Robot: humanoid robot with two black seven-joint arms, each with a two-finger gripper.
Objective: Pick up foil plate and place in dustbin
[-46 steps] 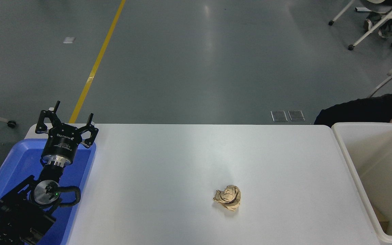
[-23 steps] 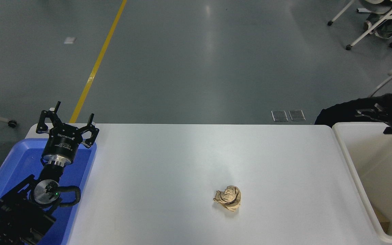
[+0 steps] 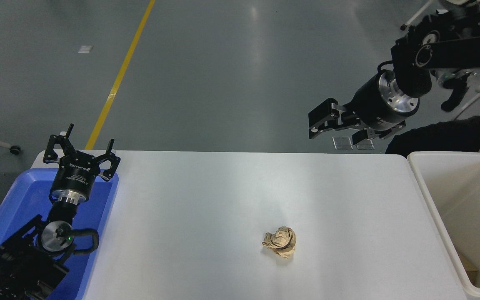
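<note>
No foil plate shows in the head view. The dustbin (image 3: 431,208), off-white with deep walls, stands at the table's right end; what I see of its inside holds only a small brownish scrap at the bottom. My right gripper (image 3: 338,131) hangs high above the table's far right edge, left of the dustbin, open and empty, pointing down to the left. My left gripper (image 3: 82,143) is parked open over the blue tray at the lower left.
A crumpled brown paper ball (image 3: 280,242) lies on the white table (image 3: 223,200) right of centre. A shallow blue tray (image 3: 19,196) sits at the left end. A person's dark sleeve (image 3: 440,135) rests behind the dustbin. Chairs stand at the far right.
My right arm has risen out of the dustbin and swung up and left; its open, empty gripper is now in full view above the table's far right edge. The left arm has not moved.
</note>
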